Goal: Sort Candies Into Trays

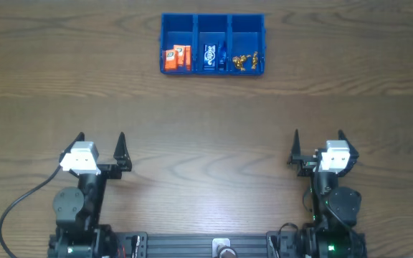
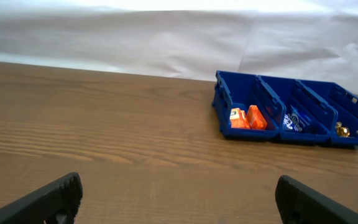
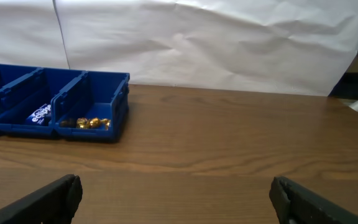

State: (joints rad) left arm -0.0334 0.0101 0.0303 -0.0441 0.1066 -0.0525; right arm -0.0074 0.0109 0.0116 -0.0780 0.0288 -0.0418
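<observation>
With candies sorted by kind in the 3-compartment tray, the left end effector and right end effector sit spread, empty.

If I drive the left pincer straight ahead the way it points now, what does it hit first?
Probably nothing: the left pincer, open, aims past the blue tray on the side holding the orange candies, over bare table. The white backdrop lies beyond; how far is unclear.

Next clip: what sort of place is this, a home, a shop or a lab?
Probably a lab or test bench: a wood-grain table, a white sheet hung as backdrop behind it, and a blue three-compartment tray set out on it.
</observation>
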